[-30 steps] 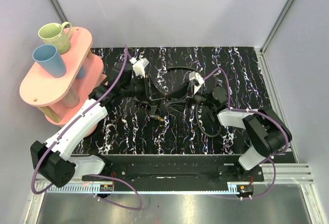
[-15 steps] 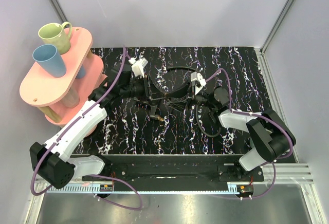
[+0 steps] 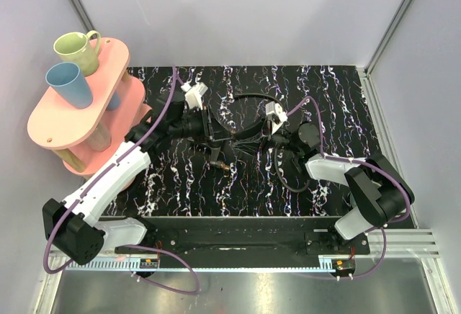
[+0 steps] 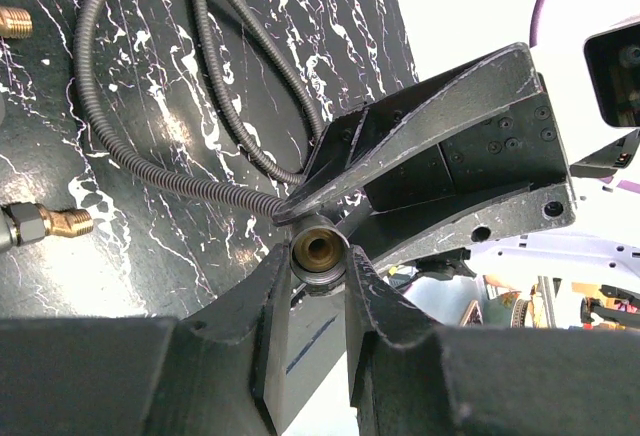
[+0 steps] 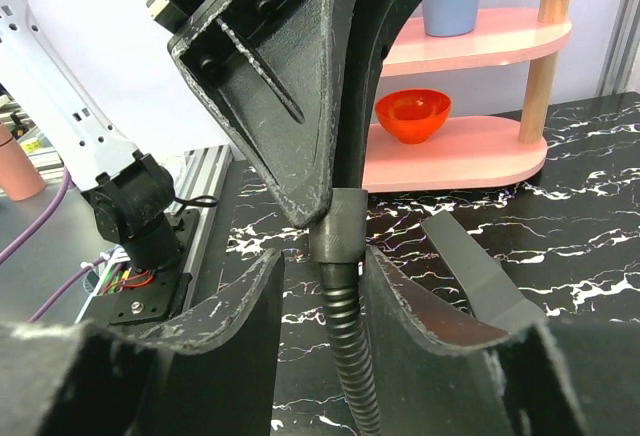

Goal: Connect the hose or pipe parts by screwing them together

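Note:
The thin black corrugated hose (image 4: 150, 171) loops across the black marbled mat. My left gripper (image 4: 318, 258) is shut on its brass-cored end nut (image 4: 318, 248), held up off the mat. In the right wrist view that same dark nut (image 5: 338, 228) hangs under the left fingers, and my right gripper (image 5: 322, 266) stands open around it, with the right finger close and a gap on the left. In the top view the two grippers (image 3: 220, 132) (image 3: 253, 135) meet mid-table. The grey forked fitting (image 3: 216, 160) lies just in front, showing brass tips (image 4: 66, 221).
A pink three-tier shelf (image 3: 108, 62) stands at the left with a green mug (image 3: 78, 49) and a blue cup (image 3: 68, 83); a red bowl (image 5: 412, 114) sits on its lower tier. Grey walls close in behind and on both sides.
The right gripper's jaws have narrowed around the hose end, and the right wrist has shifted slightly. The left gripper keeps its hold and has not moved.

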You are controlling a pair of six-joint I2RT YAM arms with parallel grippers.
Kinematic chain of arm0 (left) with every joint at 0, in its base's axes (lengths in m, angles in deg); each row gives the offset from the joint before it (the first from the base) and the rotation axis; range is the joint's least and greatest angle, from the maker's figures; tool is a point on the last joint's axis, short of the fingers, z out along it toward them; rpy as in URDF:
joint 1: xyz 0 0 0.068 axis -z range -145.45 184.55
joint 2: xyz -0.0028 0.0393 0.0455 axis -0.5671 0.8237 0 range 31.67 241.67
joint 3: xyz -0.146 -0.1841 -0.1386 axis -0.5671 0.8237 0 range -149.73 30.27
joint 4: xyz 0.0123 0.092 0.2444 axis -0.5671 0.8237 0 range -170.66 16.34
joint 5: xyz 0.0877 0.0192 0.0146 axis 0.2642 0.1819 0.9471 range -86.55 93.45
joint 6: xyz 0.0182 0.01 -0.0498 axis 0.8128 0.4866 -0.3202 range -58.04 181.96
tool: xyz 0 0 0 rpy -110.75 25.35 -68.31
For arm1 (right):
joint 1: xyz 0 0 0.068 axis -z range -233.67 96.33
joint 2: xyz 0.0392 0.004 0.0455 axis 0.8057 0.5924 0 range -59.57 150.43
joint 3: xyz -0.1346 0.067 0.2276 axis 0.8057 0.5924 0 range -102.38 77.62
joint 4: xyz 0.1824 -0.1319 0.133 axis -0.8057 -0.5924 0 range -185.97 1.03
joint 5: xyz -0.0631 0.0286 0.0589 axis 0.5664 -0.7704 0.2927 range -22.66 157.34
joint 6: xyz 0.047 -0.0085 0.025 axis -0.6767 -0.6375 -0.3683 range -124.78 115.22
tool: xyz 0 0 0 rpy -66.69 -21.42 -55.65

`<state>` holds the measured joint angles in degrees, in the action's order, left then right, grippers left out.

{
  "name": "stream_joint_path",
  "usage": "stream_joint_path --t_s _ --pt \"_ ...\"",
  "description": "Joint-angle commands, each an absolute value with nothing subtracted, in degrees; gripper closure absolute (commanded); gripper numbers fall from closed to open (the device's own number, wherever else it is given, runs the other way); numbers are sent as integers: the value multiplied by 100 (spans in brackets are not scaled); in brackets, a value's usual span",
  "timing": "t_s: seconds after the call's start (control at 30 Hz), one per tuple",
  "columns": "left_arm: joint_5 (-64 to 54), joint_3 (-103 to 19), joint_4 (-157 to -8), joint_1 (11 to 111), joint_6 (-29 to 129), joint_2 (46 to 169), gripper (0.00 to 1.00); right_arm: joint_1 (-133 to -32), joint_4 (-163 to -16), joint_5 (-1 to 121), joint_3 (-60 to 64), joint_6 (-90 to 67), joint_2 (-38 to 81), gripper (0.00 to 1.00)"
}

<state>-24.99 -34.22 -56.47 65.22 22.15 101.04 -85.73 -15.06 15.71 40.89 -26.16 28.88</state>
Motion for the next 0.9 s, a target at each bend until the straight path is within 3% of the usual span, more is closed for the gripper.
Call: stream_joint_path --t_s 0.0,0.07,0.53,0.77,0.87 --pt "-2634 -3397 -6035 6496 2101 9952 100 -8637 -407 1654 3895 -2543 2683 57" --pt "-2625 -3389 -6044 6496 2083 9952 100 -8655 -407 1663 3886 -2560 2674 62" --pt "-2731 -3266 -6229 6496 1969 9944 100 -8654 -187 1777 3904 -2745 2683 63" --pt "-2757 -3239 -6282 6496 1925 9952 100 -8672 -134 1751 3904 -2851 2709 68" --pt "-2757 -3230 -6308 6496 1916 9944 100 -8672 -134 1725 3895 -2886 2718 80"
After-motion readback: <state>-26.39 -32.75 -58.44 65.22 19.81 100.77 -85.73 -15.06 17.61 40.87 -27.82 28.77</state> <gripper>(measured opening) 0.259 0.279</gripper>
